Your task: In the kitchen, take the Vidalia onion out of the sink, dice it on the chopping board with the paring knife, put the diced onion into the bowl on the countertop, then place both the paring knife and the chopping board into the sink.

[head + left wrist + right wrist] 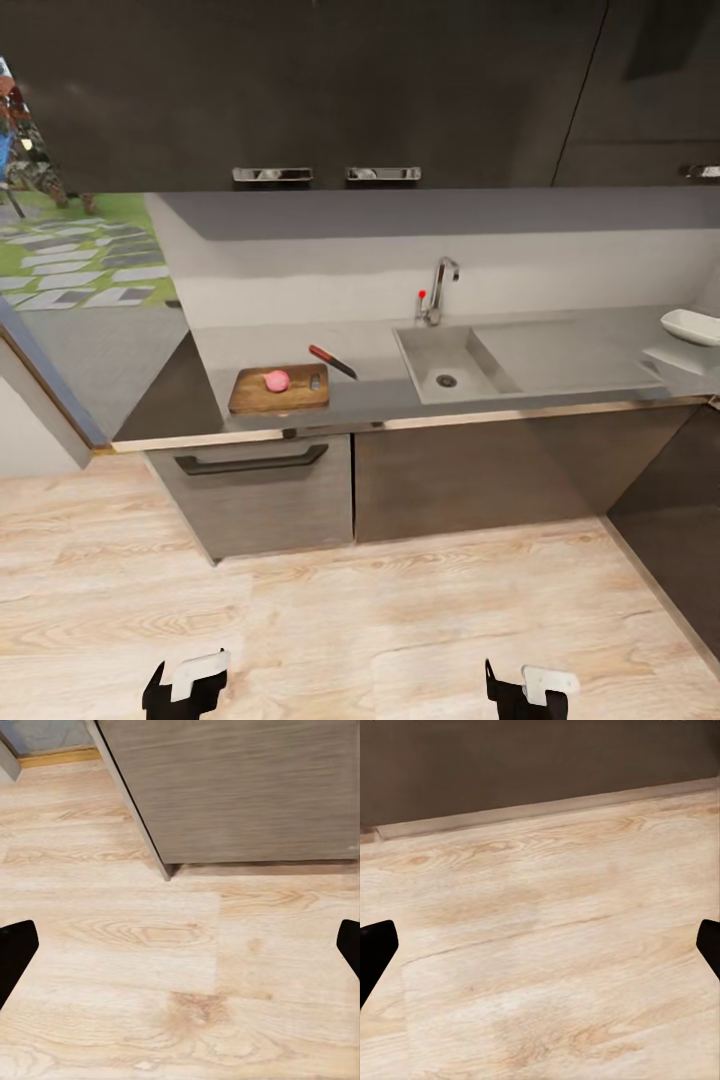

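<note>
The pink-red Vidalia onion (277, 380) rests on the brown chopping board (302, 396) at the left of the grey countertop (250, 345). Just right of the board lies the paring knife (332, 361), flat on the counter. The grey sink (420, 358) with its chrome tap (440, 286) holds nothing I can see. Far right on the counter stands the white bowl (692, 326). Both grippers hang low over the wood floor, well short of the counter: my left gripper (185, 685) (180, 952) and my right gripper (525, 690) (540, 952) are open and hold nothing.
Dark wall cabinets (320, 90) hang above the counter. Below the board is a drawer with a dark bar handle (250, 462). A dark cabinet run (670, 510) juts toward me at the right. A window (70, 250) on the left shows a garden. Light wood floor (400, 620) lies between me and the counter.
</note>
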`<state>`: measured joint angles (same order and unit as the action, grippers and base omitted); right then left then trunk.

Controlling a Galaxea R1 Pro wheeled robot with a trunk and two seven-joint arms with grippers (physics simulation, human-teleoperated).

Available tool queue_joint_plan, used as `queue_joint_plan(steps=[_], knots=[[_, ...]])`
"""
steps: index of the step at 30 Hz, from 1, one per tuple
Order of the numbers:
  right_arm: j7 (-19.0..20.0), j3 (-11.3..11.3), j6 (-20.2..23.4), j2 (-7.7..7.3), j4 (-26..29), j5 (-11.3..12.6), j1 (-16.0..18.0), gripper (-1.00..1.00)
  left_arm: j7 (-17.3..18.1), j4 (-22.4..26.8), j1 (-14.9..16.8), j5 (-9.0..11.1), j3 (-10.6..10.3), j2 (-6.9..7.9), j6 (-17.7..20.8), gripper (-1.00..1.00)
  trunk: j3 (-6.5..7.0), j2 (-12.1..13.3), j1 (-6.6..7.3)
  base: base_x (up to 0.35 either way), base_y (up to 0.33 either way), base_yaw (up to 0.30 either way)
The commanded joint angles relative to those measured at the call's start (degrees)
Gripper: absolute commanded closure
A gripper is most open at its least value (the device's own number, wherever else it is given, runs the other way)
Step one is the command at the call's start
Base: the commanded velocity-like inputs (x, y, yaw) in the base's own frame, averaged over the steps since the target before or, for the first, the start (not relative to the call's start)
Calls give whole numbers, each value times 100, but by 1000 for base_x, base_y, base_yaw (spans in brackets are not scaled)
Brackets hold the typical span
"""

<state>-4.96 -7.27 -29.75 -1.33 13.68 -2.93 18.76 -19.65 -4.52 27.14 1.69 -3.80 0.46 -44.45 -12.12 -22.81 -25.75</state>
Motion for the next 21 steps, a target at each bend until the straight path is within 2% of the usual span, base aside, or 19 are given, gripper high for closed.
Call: queue_joint_plan(steps=[1, 4, 8, 10, 14, 21], knots=[[-14, -20, -19, 2, -6, -32, 5, -100, -21, -22, 11, 16, -41, -3, -28, -100, -2, -11, -3, 0, 0, -4], [-14, -20, -21, 2, -6, -32, 5, -100, -21, -22, 11, 16, -42, -11, 21, -100, 25, -11, -3, 0, 0, -2], [-14, -20, -22, 2, -6, -28, 5, -100, 8, -17, 11, 9, -42, -18, 569, -100, 61, -11, -3, 0, 0, 0], [-14, -20, -22, 2, -6, -28, 5, -100, 17, -15, 11, 8, -42, -19, 704, -100, 79, -11, -3, 0, 0, 0], [-14, -20, -16, 8, -11, -25, 5, -100, 22, -14, 11, 7, -42, -19, 788, -100, 114, -11, -3, 0, 0, -57], [-14, -21, -13, 3, -15, -23, 5, -100, 23, -13, 11, 7, -42, -20, 812, -100, 171, -11, -3, 0, 0, -157]])
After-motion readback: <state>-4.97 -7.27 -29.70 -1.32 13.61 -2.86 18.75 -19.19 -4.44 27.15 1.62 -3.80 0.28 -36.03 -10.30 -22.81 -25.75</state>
